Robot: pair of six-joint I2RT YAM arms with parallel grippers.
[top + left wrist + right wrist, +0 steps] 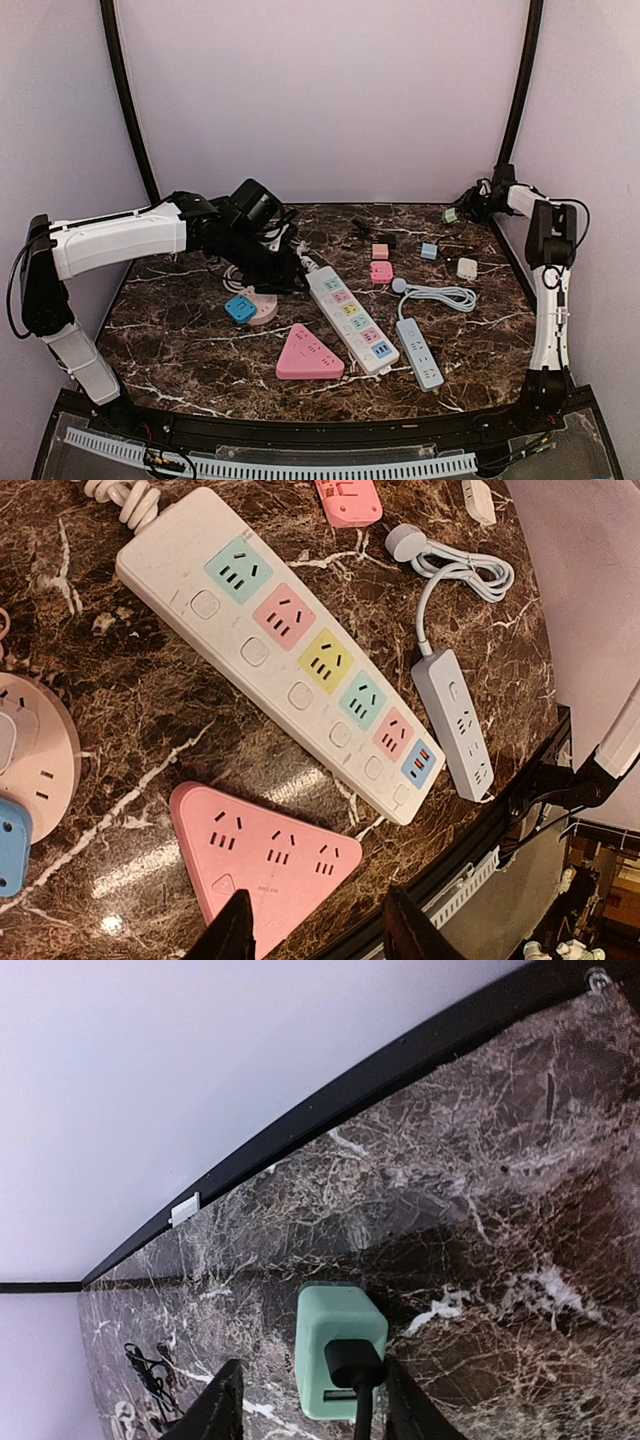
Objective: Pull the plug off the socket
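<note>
Right pincer [311, 1368], released, straddles the green socket [335, 1320] with its black plug [350, 1360]. Left pincer [318, 898] hangs released above the desk [130, 700].

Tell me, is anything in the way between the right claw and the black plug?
Nothing visible is. The black plug sits in the green cube, already between the open fingers of the right gripper, and nothing else lies in front of it.

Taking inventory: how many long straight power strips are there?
2: white multicolour strip at centre; slim grey strip just right of it. The left arm may hide more.
</note>
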